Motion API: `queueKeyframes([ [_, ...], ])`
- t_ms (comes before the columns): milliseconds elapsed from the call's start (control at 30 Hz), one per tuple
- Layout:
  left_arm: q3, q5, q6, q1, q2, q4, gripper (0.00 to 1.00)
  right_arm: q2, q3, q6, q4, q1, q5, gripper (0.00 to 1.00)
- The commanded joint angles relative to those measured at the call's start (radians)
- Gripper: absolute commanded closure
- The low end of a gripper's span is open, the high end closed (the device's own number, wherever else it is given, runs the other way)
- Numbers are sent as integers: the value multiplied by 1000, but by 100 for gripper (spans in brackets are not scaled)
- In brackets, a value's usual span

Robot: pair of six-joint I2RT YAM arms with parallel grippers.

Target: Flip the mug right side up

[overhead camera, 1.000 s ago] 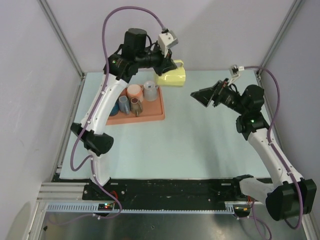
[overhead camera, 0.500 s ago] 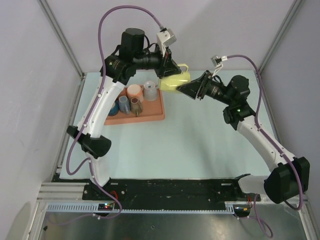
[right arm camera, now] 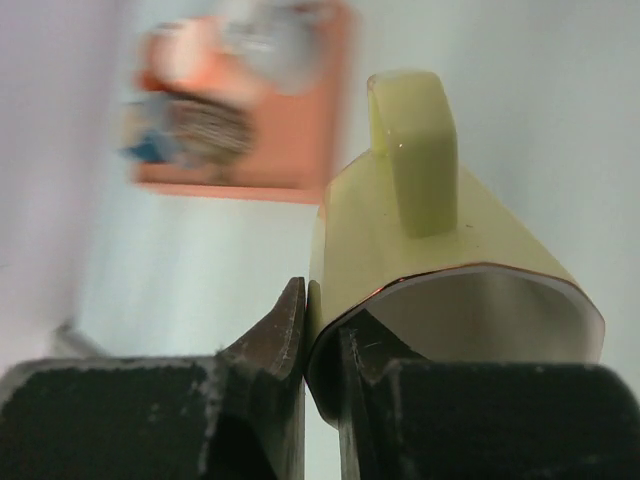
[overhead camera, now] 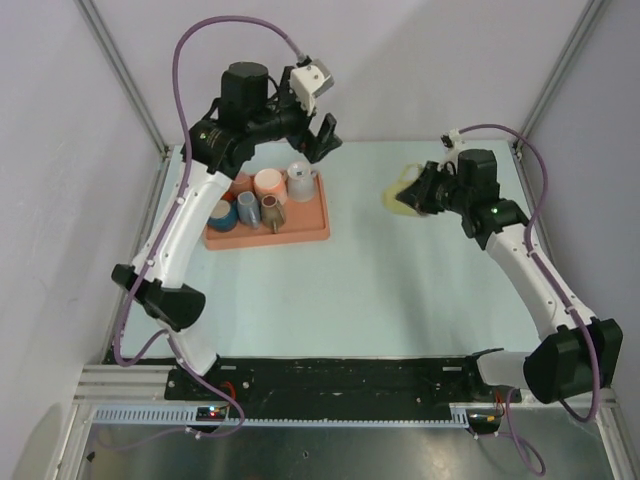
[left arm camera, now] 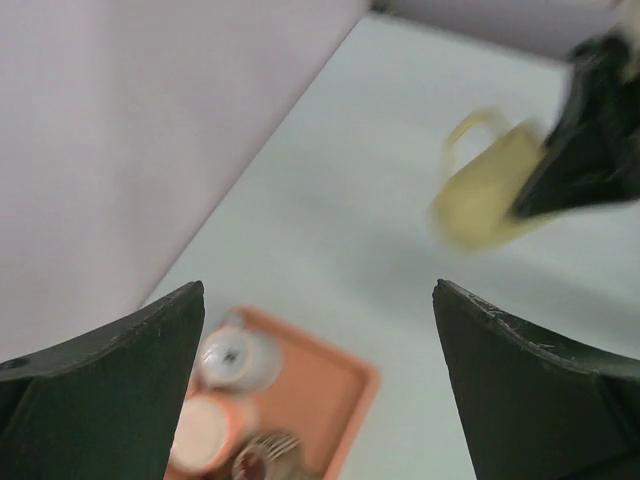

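The bench (overhead camera: 350, 290) carries an orange tray (overhead camera: 312, 229) of cups at 10 o'clock. The yellow mug (overhead camera: 403, 199) is at 3 o'clock from the tray, well apart from it.

The top view shows the mug's long axis roughly level, base toward 9 o'clock and mouth toward 3 o'clock. Only the right wrist view shows the grip: the right claw (right arm camera: 322, 322) is clamped on the rim of the mug (right arm camera: 425, 255), one finger inside and one outside, handle uppermost, mouth facing the camera. Contact with the bench cannot be told.

The left claw (overhead camera: 324, 137) hangs at 12 o'clock from the tray; its wrist view shows the fingers (left arm camera: 120, 390) wide apart, gripping nothing.
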Motion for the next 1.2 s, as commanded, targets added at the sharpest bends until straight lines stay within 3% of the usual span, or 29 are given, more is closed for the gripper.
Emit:
queueKeyframes([
  [0,-178,-143,339,42,-73,13,0,40,110,-221,-356,-64,380,100],
  [100,-423,-177,636,40,-150,12,0,128,142,-279,-509,-108,530,100],
  [267,-757,-252,1065,42,-245,14,1,236,151,-320,-589,-165,672,100],
  [433,-911,-259,1232,52,-270,14,6,325,152,-337,-571,-177,694,100],
  [800,-956,-248,1506,121,-197,17,13,436,124,-317,-507,-180,664,100],
  [900,-951,-236,1562,139,-175,17,15,449,116,-314,-490,-179,648,93],
  [1067,-976,-241,1713,159,-143,17,17,442,114,-298,-500,-178,620,62],
  [1167,-985,-232,1770,164,-116,16,19,403,112,-294,-510,-175,621,52],
])
